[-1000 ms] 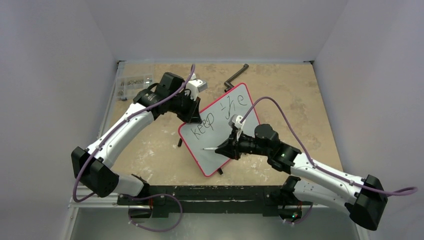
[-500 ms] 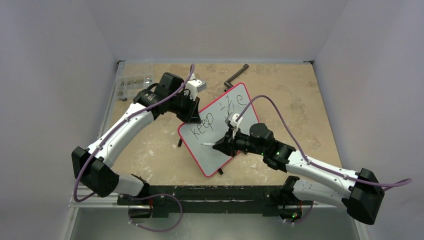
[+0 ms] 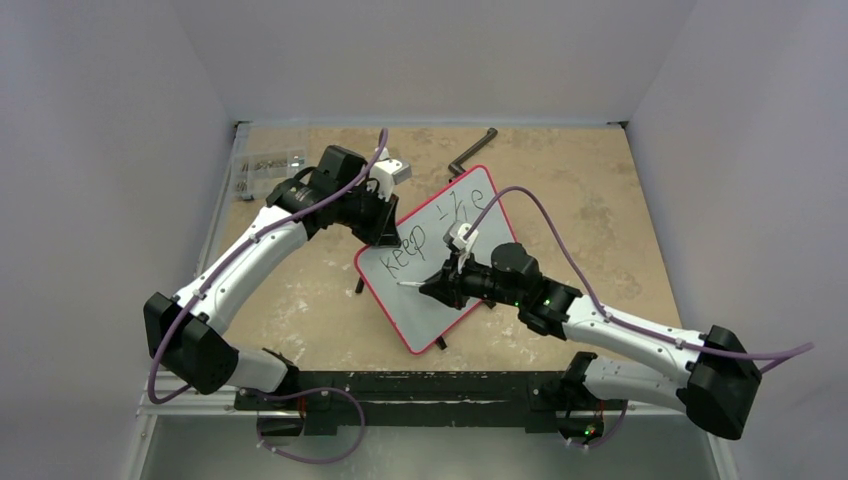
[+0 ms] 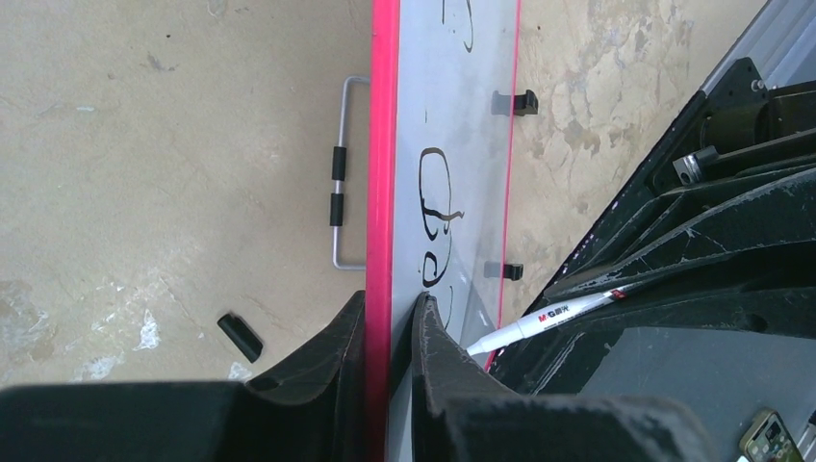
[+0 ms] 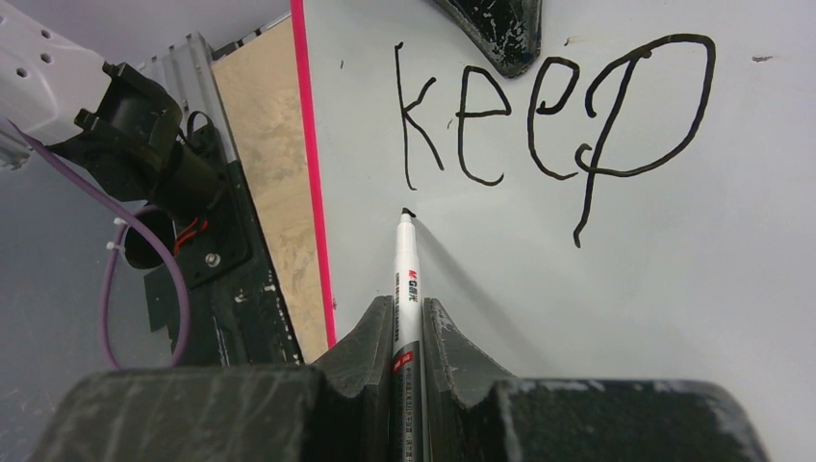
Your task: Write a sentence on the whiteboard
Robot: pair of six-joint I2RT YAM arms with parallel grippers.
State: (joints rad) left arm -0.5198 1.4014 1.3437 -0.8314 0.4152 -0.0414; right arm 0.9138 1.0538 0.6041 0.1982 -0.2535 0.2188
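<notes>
From above, your left gripper (image 3: 388,236) clamped the whiteboard (image 3: 412,320) by its rim, and your right gripper (image 3: 428,287) squeezed the marker (image 3: 408,285). Left wrist: the red rim (image 4: 382,173) sat pinched between your fingers (image 4: 438,351). Right wrist: the sentence (image 5: 553,120), "keep", lay just ahead of the marker tip.

The whiteboard (image 5: 625,289) is showing a smooth, faintly glossy face; the marker (image 5: 408,289) is gleaming like white plastic; the tabletop (image 3: 300,300) is looking mottled and matt.

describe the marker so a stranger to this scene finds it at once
Find the red-rimmed whiteboard mid-scene. The right end effector reaches over it, shut on the marker: the only thin white barrel there, black tip just below the written "keep".
</notes>
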